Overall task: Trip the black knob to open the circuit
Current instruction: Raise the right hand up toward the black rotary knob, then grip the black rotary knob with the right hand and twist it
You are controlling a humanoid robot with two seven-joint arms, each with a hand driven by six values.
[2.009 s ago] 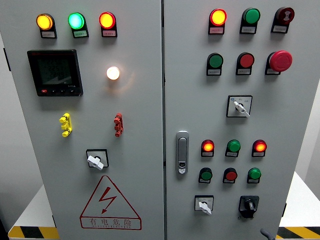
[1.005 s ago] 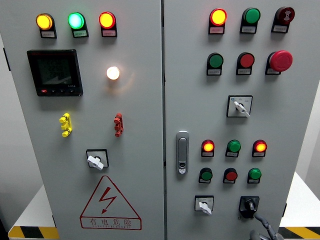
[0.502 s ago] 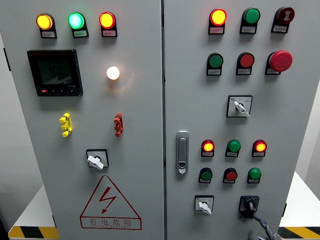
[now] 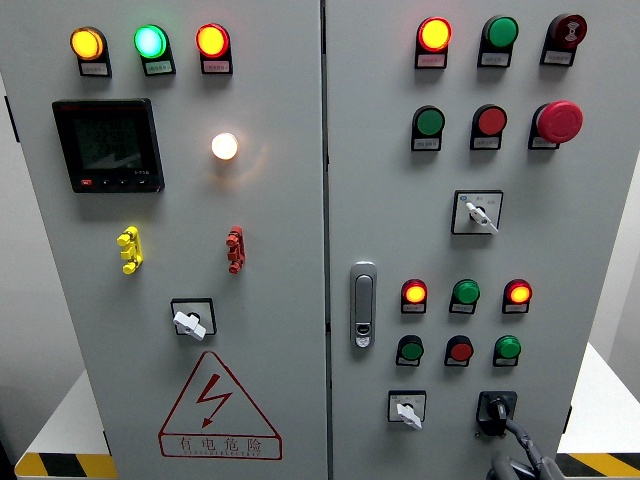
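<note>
Bare panel lies left of the black knob (image 4: 496,408) — the right hand (image 4: 515,455) crowds it from below.

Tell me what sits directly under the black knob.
Under the black knob, the right hand rises from the bottom edge, one finger reaching its lower rim. The hand covers the panel below.

Grey cabinet (image 4: 280,250) with two doors, black display (image 4: 108,145) upper left, lit white lamp (image 4: 225,146) beside it, yellow clip (image 4: 129,249), red clip (image 4: 234,249), warning triangle (image 4: 219,407) below, silver door handle (image 4: 363,305), red mushroom button (image 4: 559,120) upper right
</note>
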